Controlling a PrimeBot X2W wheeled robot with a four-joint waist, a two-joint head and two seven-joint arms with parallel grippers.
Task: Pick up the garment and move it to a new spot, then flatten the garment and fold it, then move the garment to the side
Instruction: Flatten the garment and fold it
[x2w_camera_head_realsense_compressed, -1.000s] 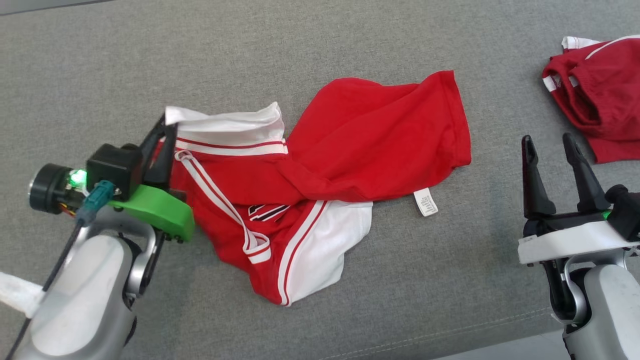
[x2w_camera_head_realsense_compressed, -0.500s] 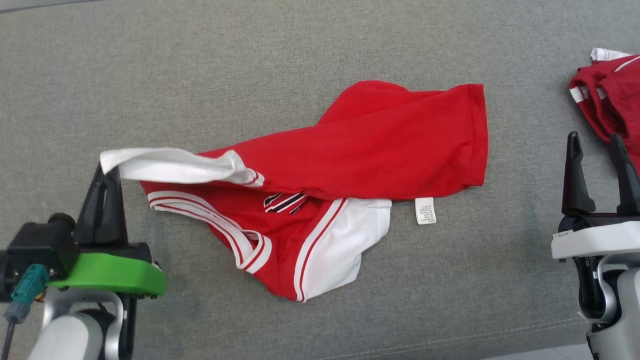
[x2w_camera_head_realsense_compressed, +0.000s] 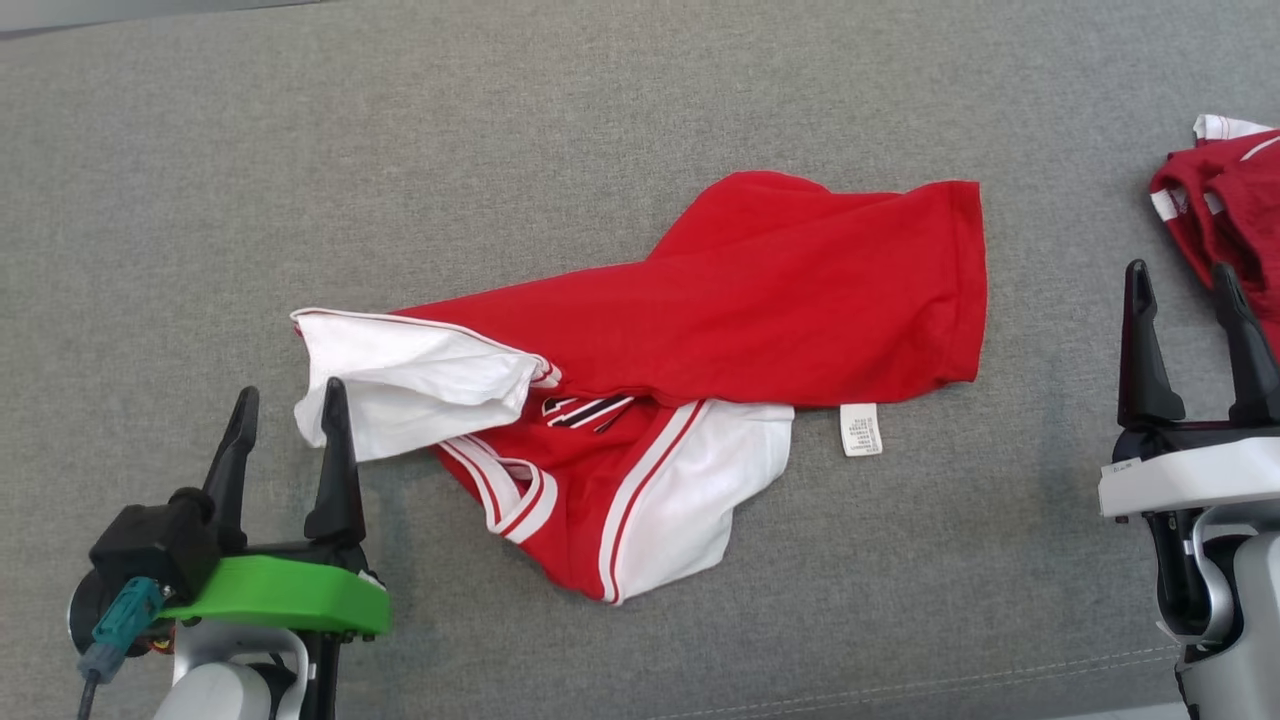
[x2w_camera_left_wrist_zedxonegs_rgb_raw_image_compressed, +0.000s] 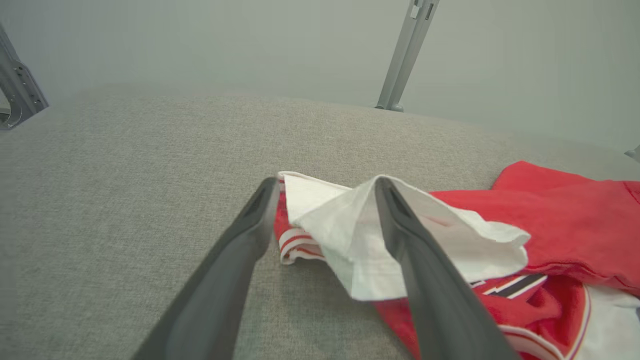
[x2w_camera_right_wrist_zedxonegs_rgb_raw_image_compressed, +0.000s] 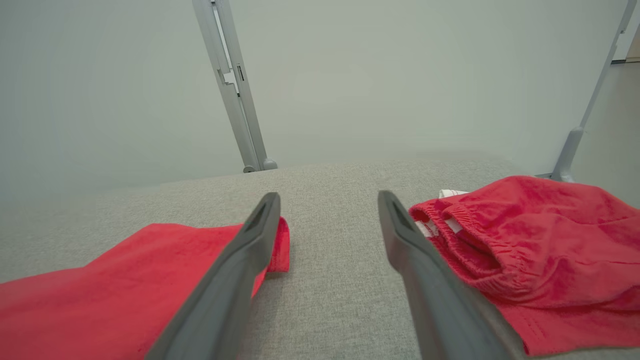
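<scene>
The garment (x2w_camera_head_realsense_compressed: 760, 300) is a red shirt with white sleeves and striped trim, lying crumpled and partly folded over itself on the grey surface; its white sleeve (x2w_camera_head_realsense_compressed: 400, 385) points to the left. My left gripper (x2w_camera_head_realsense_compressed: 290, 405) stands open just below and left of that sleeve, nothing between its fingers. In the left wrist view the white sleeve (x2w_camera_left_wrist_zedxonegs_rgb_raw_image_compressed: 350, 225) lies loose behind the spread fingers of my left gripper (x2w_camera_left_wrist_zedxonegs_rgb_raw_image_compressed: 325, 187). At the right, my right gripper (x2w_camera_head_realsense_compressed: 1180, 285) is open and empty. The right wrist view has my right gripper (x2w_camera_right_wrist_zedxonegs_rgb_raw_image_compressed: 327, 200) between the garment's hem (x2w_camera_right_wrist_zedxonegs_rgb_raw_image_compressed: 150, 260) and another red cloth.
A second red garment with white trim (x2w_camera_head_realsense_compressed: 1225, 200) lies bunched at the right edge, close beyond my right gripper, also seen as red cloth (x2w_camera_right_wrist_zedxonegs_rgb_raw_image_compressed: 525, 240) in the right wrist view. Grey metal frame legs (x2w_camera_right_wrist_zedxonegs_rgb_raw_image_compressed: 235, 90) stand behind the padded grey surface (x2w_camera_head_realsense_compressed: 500, 150).
My left gripper, shut on the white sleeve a moment ago, has opened and let it drop onto the surface. The head camera has shifted; the right gripper stays open.
</scene>
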